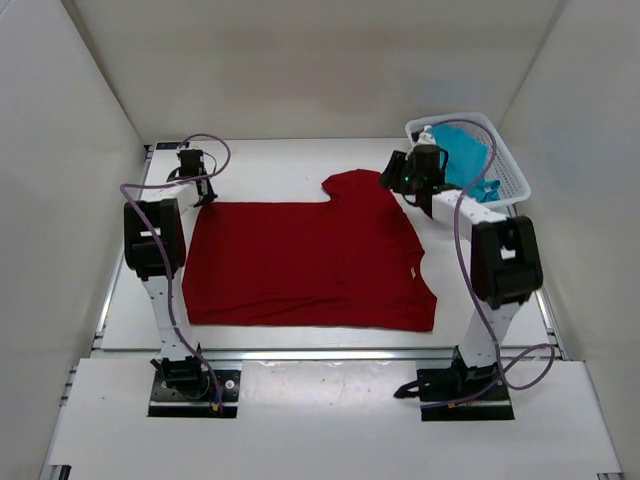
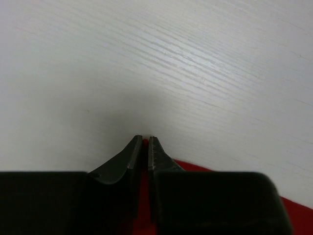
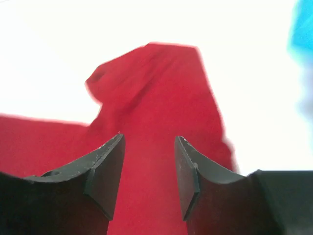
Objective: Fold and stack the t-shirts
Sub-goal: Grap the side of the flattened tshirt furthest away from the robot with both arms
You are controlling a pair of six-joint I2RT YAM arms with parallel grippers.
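Your left claw (image 2: 145,138) is pressed nearly together at the corner of the dark red soft cloth t-shirt (image 1: 310,265); can't tell if it's pinching. Your right claw (image 3: 149,142) is spread, with the sleeve just beneath.

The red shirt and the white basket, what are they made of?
The red shirt looks like soft matte cloth, maybe cotton: it lies flat and rumples at the sleeve. The basket looks like stiff white plastic, with a mesh of holes.

Red tee (image 1: 310,265) lies spread flat on the worktop (image 1: 270,165), one sleeve poking far-right. Left hand (image 1: 205,195) sits at its far-left corner, right hand (image 1: 392,180) by the sleeve. Teal shirt (image 1: 465,160) in the basket (image 1: 512,172).
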